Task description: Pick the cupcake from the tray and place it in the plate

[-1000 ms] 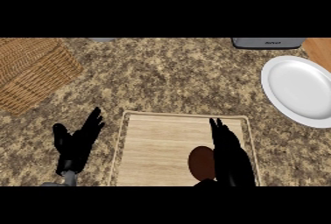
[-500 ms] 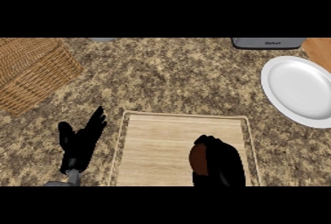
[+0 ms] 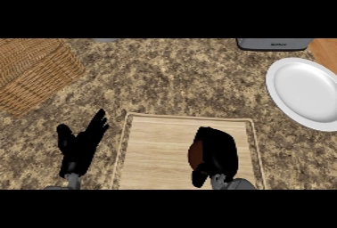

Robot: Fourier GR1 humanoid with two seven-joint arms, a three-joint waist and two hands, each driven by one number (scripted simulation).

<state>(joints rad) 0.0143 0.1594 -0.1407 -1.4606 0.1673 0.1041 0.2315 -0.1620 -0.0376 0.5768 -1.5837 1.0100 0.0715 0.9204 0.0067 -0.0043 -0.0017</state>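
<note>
Black right hand (image 3: 218, 153) now curled round brown cupcake (image 3: 195, 154) over wooden tray (image 3: 154, 147); left hand (image 3: 80, 144) spread, unmoved; white plate (image 3: 306, 93) well apart.

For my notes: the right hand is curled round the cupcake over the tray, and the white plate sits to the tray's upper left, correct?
Not quite: the head view shows the white plate to the upper right of the tray. The right hand is indeed curled round the cupcake over the tray.

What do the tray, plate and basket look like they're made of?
Tray: light wood, matte; straight grain lines and a raised rim show.
Plate: glossy white, probably ceramic or glazed, though plastic can't be ruled out; smooth with soft shading.
Basket: woven wicker or rattan, tan, with a visible weave pattern.
</note>
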